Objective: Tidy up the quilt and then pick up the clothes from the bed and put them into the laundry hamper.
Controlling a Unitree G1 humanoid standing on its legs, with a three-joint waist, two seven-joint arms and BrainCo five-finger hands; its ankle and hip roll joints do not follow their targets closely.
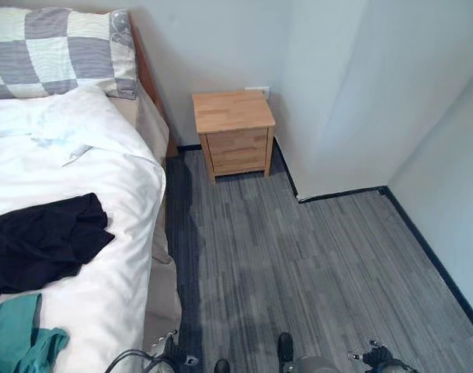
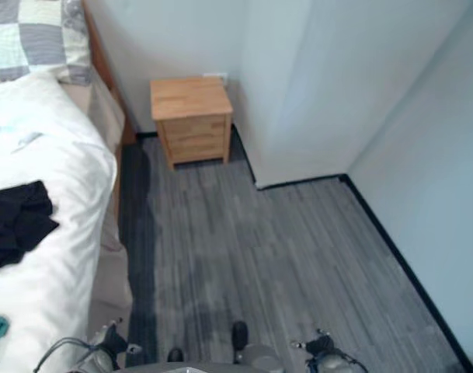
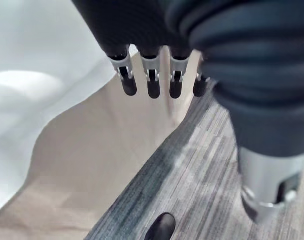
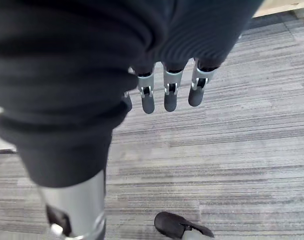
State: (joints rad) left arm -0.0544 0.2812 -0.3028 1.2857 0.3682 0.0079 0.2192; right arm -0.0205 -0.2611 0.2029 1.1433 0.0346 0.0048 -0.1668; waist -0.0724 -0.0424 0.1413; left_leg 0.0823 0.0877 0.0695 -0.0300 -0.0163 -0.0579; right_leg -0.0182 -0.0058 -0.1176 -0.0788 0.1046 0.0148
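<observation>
A black garment lies crumpled on the white quilt, and a teal garment sits at the bed's near edge. Both are well apart from the hands. The left hand hangs beside the beige bed skirt, fingers straight and holding nothing. The right hand hangs over the grey floor, fingers likewise straight and empty. A checked pillow and a wooden nightstand are at the head of the bed.

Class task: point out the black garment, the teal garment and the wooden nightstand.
black garment [image 1: 42,242], left eye view, middle of the cloth.
teal garment [image 1: 15,338], left eye view, its main fold.
wooden nightstand [image 1: 232,111], left eye view, its top.
</observation>
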